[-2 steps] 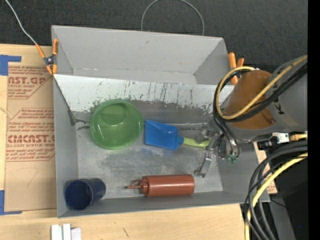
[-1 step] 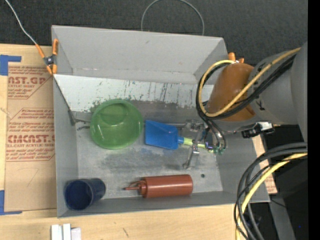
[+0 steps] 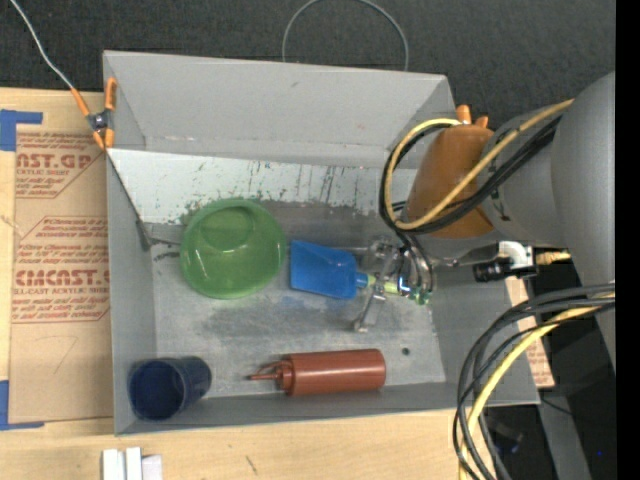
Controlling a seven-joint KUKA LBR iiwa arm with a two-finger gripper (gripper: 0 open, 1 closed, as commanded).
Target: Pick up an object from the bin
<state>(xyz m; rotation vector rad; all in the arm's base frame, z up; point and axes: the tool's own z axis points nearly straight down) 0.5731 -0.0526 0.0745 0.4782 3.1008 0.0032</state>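
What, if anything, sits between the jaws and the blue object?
Nothing visible. The jaws are at the right end of the blue object; the green bowl lies beyond its left end, the brown bottle apart.

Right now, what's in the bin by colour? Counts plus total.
Green: 1, bowl
Blue: 2, scoop-like piece mid-bin, dark cup in the near-left corner
Red-brown: 1, squeeze bottle lying on its side
Total: 4

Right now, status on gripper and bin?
Gripper low in bin, at right end of blue scoop; hold unconfirmed. Green bowl close on scoop's left. Brown bottle and dark blue cup lie apart, along the near wall.
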